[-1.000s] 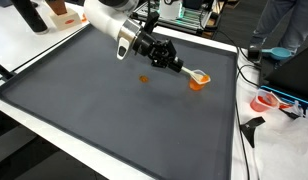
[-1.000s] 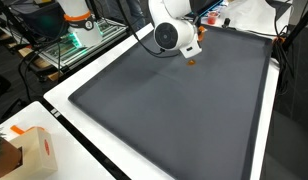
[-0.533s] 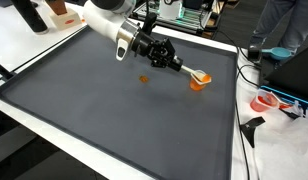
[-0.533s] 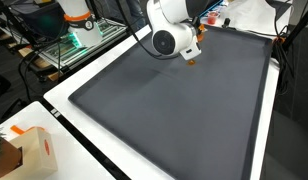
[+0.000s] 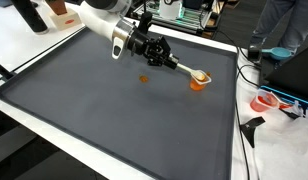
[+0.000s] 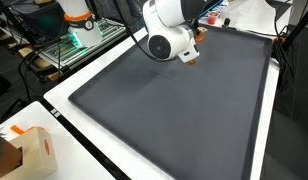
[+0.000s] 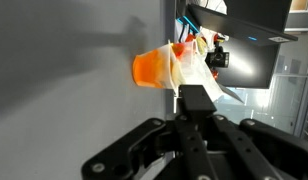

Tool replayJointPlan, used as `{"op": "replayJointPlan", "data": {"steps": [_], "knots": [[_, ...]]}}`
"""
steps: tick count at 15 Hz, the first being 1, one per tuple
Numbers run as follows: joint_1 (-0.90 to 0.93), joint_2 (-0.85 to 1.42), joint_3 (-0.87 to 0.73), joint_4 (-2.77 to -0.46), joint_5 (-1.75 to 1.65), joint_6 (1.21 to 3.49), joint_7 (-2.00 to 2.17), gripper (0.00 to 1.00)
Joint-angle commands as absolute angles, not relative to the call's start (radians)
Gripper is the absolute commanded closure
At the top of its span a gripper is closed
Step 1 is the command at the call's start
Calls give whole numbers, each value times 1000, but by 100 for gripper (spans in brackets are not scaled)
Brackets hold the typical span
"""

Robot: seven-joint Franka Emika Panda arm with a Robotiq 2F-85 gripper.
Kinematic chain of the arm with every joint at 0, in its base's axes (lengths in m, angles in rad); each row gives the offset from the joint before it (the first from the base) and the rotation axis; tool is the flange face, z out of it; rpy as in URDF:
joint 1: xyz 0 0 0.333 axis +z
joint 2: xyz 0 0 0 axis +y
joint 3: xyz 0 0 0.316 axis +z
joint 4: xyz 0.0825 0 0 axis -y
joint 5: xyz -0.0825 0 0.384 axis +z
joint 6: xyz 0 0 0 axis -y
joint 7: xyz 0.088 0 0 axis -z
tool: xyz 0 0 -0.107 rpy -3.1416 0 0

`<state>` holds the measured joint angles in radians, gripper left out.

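- The gripper (image 5: 165, 59) is seen clamped on the dark handle of a utensil (image 5: 184, 69). In the wrist view its fingers (image 7: 194, 122) are closed around that handle, with no gap to be made out.
- The utensil's pale head (image 7: 191, 68) is held at the mouth of a small clear cup (image 5: 197, 85). Whether the head is inside the cup or only against its rim cannot be told.
- The step in hand is judged to be the working of the utensil's head at the cup, with the arm stretched low across the dark mat (image 5: 114, 125).
- A steady wrist and a light touch are judged to be called for by any further move, since so small and light a cup could be pushed or tipped by the long handle.
- The cup is shown as clear plastic with orange contents, short and tapered. In an exterior view it stands upright on the mat, near the far edge and well towards one corner.
- A small orange piece (image 5: 145, 78) lies on the mat, apart from the cup and under the arm's reach; what it is cannot be made out.
- In an exterior view the cup is largely in view just beyond the arm's white body (image 6: 166, 30).
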<state>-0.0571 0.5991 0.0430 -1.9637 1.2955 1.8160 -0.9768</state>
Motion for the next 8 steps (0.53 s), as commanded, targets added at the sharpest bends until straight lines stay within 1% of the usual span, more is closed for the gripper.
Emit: {"op": "replayJointPlan", "data": {"steps": [1, 8], "knots": [[-31, 593, 14, -1971, 1285, 1847, -954, 97], [43, 541, 11, -1974, 1179, 1973, -891, 97]]}}
